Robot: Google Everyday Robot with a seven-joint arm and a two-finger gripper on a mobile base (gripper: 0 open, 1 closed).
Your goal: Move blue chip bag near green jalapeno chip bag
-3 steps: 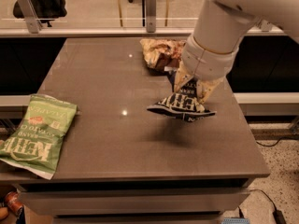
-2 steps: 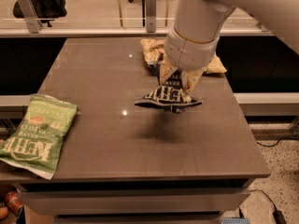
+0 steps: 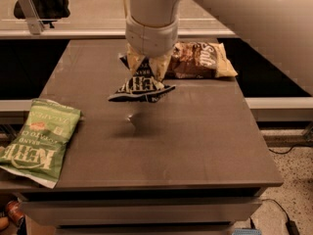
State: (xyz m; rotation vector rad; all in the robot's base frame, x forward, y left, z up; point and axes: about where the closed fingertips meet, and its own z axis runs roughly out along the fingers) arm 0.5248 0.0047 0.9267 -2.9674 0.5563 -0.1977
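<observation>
The blue chip bag (image 3: 141, 88) hangs in the air above the middle of the dark table (image 3: 195, 131), dark navy with white lettering. My gripper (image 3: 148, 68) is shut on its top edge, with the white arm reaching down from above. The green jalapeno chip bag (image 3: 40, 138) lies flat at the table's front left corner, partly over the edge. The blue bag is well to the right of the green one and farther back, apart from it.
A tan-and-brown chip bag (image 3: 200, 60) lies at the back right of the table, just behind and right of my gripper. A railing and a dark chair (image 3: 41, 4) stand beyond the table's far edge. The floor (image 3: 296, 180) drops off at the right.
My gripper has carried the blue bag leftward across the table, from the right side toward the middle, held off the surface.
</observation>
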